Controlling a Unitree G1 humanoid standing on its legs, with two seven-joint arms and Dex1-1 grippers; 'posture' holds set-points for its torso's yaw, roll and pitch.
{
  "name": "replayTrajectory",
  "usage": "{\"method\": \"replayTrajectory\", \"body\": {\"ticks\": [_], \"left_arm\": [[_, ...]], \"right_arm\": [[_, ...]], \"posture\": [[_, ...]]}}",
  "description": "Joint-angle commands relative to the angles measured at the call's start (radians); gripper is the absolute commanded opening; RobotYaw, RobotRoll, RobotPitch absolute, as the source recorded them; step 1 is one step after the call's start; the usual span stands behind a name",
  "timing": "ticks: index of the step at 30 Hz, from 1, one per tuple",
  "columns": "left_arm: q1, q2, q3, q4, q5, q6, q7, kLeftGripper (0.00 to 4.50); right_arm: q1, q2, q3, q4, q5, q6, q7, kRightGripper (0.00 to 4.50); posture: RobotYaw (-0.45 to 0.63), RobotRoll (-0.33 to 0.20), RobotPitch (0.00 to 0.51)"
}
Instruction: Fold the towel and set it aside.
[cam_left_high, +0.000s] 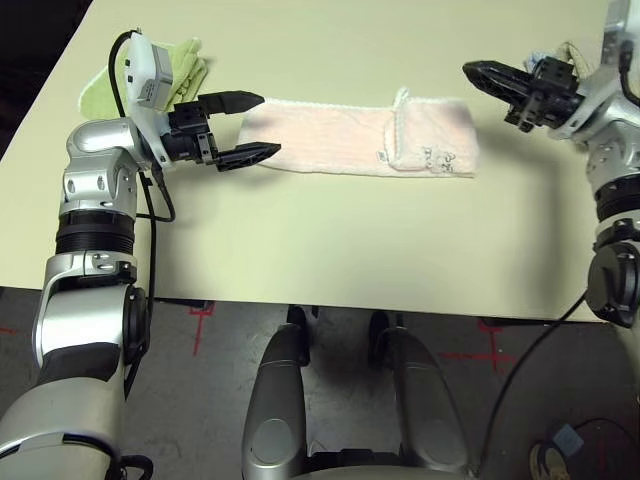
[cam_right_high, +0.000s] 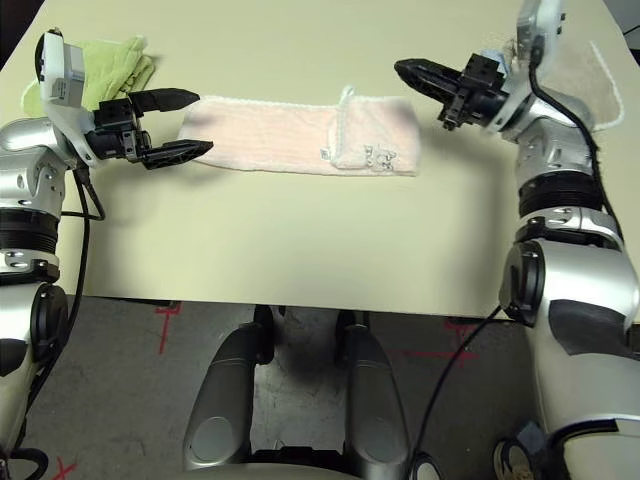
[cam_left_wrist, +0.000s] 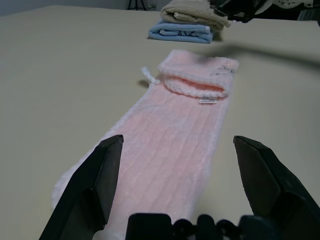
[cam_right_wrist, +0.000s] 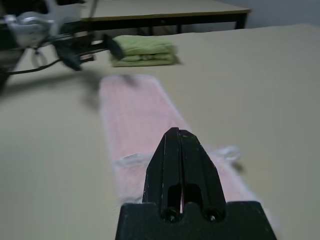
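The left end effector (cam_left_high: 240, 130), fingers apart, hovers at the pink terry towel's (cam_left_high: 330, 138) left end; the towel lies part-folded between the table's (cam_left_high: 350, 240) front and back edges. The right end effector (cam_left_high: 498, 82) has its fingers together.

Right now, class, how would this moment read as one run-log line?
pink towel: right end folded over, far end flat | left hand: open at left end | right hand: shut, empty
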Motion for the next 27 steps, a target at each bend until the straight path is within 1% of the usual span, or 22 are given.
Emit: {"method": "replayTrajectory", "body": {"ticks": [1,5,9,14,17,22,23,25,27], "left_arm": [[0.012,0.005,-0.001,0.017,0.001,-0.007,-0.010,4.50],[0.024,0.009,-0.003,0.005,-0.002,0.000,-0.015,4.50],[0.025,0.021,-0.003,0.009,0.004,0.008,-0.012,4.50],[0.008,0.055,0.013,0.054,0.011,0.025,0.019,4.50],[0.007,0.090,0.013,0.045,0.012,0.036,0.009,4.50],[0.003,0.133,0.011,0.026,0.009,0.041,-0.014,4.50],[0.000,0.140,0.010,0.026,0.013,0.031,-0.015,4.50],[-0.012,0.152,0.012,0.039,0.028,-0.016,-0.003,4.50],[-0.048,0.163,0.019,0.081,0.045,-0.055,0.028,4.50]], "right_arm": [[0.052,-0.043,0.054,-0.033,0.016,0.004,0.038,0.03],[0.122,-0.075,0.136,-0.059,0.051,-0.047,0.038,0.03],[0.141,-0.094,0.178,-0.064,0.079,-0.116,0.038,0.03],[0.173,-0.129,0.208,-0.091,0.122,-0.160,0.038,0.03],[0.200,-0.141,0.213,-0.113,0.128,-0.181,0.038,0.72],[0.244,-0.148,0.237,-0.163,0.143,-0.231,0.038,2.53],[0.248,-0.148,0.238,-0.164,0.144,-0.240,0.038,2.95],[0.249,-0.142,0.230,-0.161,0.147,-0.238,0.038,3.62],[0.252,-0.141,0.229,-0.162,0.147,-0.236,0.038,4.34]], "posture": [[0.00,0.000,0.354],[0.00,0.000,0.353],[0.01,0.000,0.352],[0.01,0.000,0.350],[0.01,0.000,0.351],[0.02,0.000,0.354],[0.02,0.000,0.354],[0.02,0.000,0.354],[0.02,0.000,0.354]]}}
